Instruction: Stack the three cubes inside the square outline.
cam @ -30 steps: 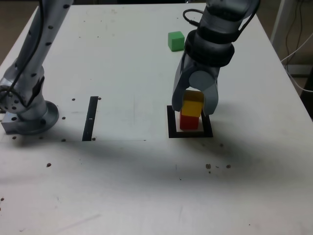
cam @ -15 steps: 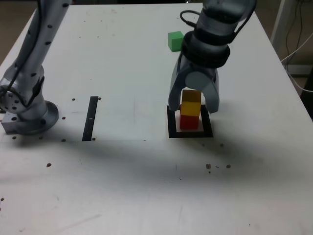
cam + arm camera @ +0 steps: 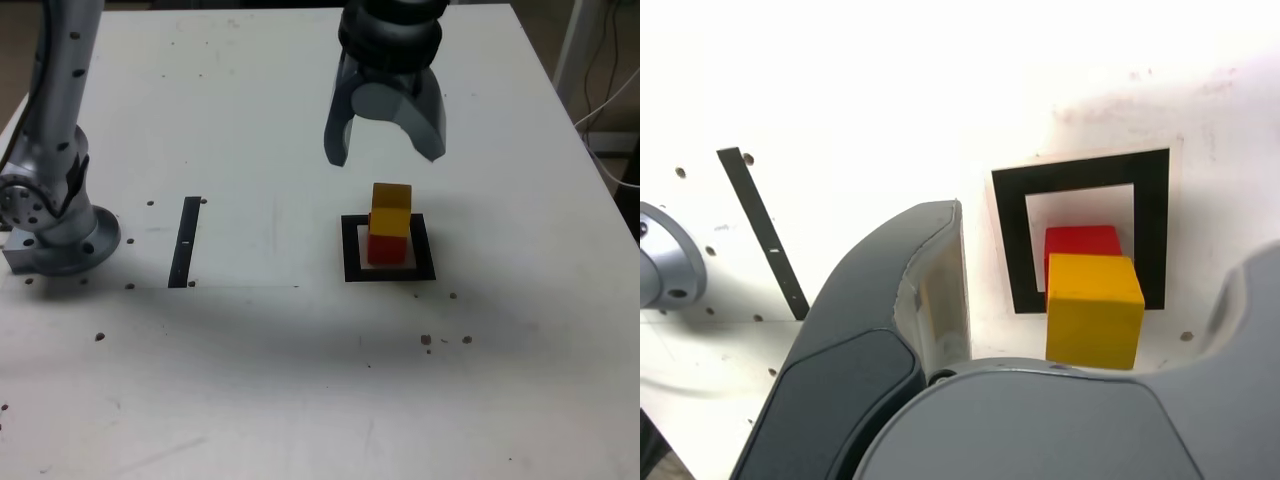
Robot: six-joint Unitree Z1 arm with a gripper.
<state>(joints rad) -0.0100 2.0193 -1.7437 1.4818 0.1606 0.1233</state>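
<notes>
The yellow cube (image 3: 391, 208) sits on the red cube (image 3: 386, 249) inside the square outline (image 3: 350, 250), slightly askew. My gripper (image 3: 385, 157) hangs open above and behind the two-cube stack, touching nothing and holding nothing. The wrist view looks down between the spread fingers (image 3: 930, 290) at the yellow cube (image 3: 1092, 310), which covers most of the red cube (image 3: 1081, 240) within the square outline (image 3: 1010, 240). The green cube is hidden in both views.
A thin black strip (image 3: 185, 240) lies on the white table toward the exterior view's left, next to the arm's base (image 3: 55, 220). The strip (image 3: 765, 235) also shows in the wrist view. Small dark specks dot the table top.
The jaws have spread and let go of the yellow cube, which stays on the red one. The gripper has risen up and away from the stack.
</notes>
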